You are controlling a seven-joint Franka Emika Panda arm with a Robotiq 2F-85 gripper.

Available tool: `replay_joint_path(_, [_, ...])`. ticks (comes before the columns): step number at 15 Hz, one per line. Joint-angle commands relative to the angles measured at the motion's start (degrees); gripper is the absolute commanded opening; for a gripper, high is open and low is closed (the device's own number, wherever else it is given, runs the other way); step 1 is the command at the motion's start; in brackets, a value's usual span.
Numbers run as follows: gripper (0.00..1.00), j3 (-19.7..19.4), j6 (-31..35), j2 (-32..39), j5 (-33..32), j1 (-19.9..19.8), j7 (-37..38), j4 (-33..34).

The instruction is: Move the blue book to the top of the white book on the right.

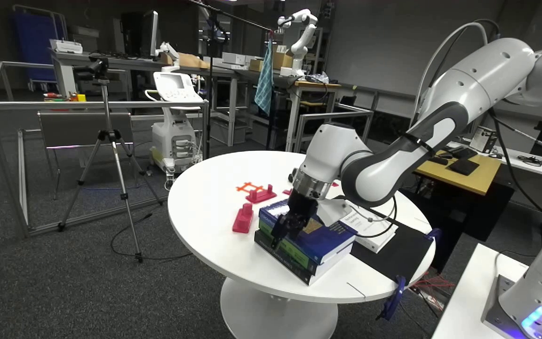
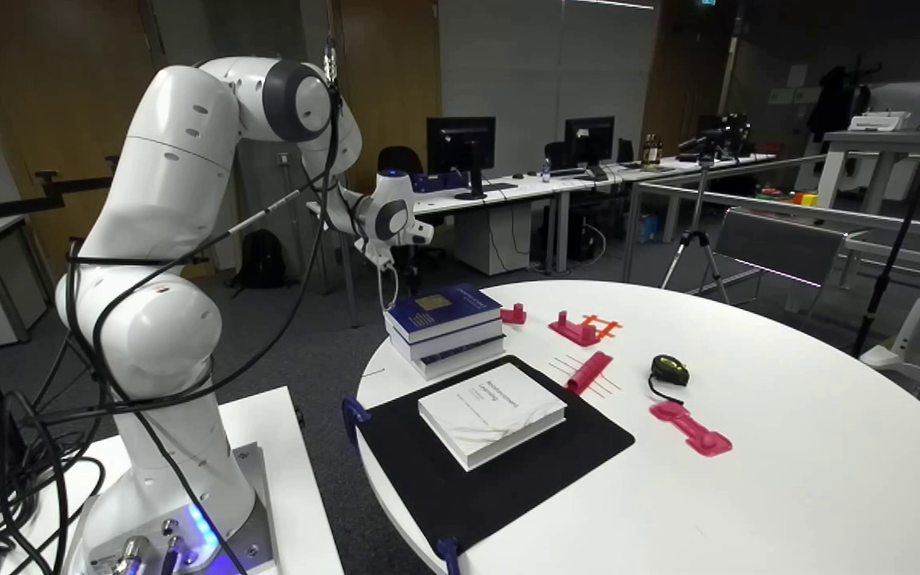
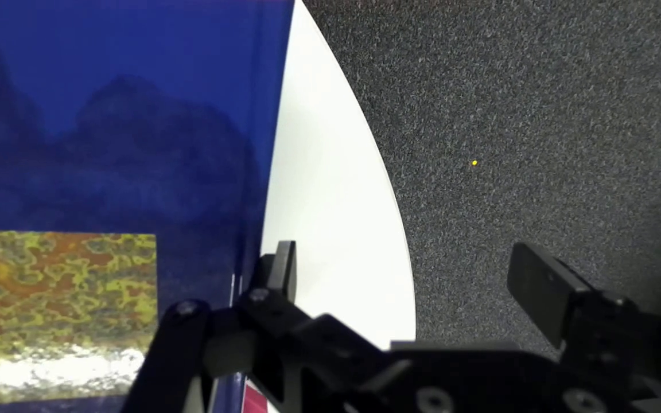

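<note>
Because the blue book [image 2: 456,310] lies uppermost, upon the lower books [image 2: 464,362] near the rim of the bench [image 2: 787,479], its spine stands free for an approach from the outer side. There the claw [image 3: 402,255] hangs, fingers spread wide with nothing between them; the inner finger appears just beside the spine, though contact cannot be determined. The placement suggests preparation for a grasp not yet made. The white book [image 2: 492,411] lies flat and face up on a black mat [image 2: 592,439], which blue clamps [image 2: 354,415] at the rim presumably hold in place; its broad cover should offer a level landing. The blue book's spine faces outward, its fore-edge toward the white book. The long axis follows the spine, running nearly up and down in the wrist view, and looks roughly parallel to that of the white book; the transfer should therefore call for little turning.
</note>
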Motion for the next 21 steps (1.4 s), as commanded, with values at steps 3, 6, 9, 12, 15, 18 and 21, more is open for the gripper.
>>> replay_joint_path(3, [1.0,-2.84,0.34,0.25,-0.43,2.09,2.2,1.29])
replay_joint_path(6, [1.0,-4.68,0.51,-0.72,-1.28,3.3,4.17,0.96])
replay_joint_path(9, [1.0,-6.49,-0.38,-1.01,-1.97,4.01,6.36,1.59])
replay_joint_path(12, [1.0,-7.61,-1.16,-0.51,-1.81,3.55,7.9,2.72])
replay_joint_path(15, [1.0,-9.14,-1.28,-0.39,-2.39,3.55,9.49,3.19])
replay_joint_path(18, [1.0,-10.16,-1.42,-0.08,-2.66,3.43,10.05,3.5])
replay_joint_path(21, [1.0,-9.95,-1.09,-0.48,-3.16,4.14,10.08,2.73])
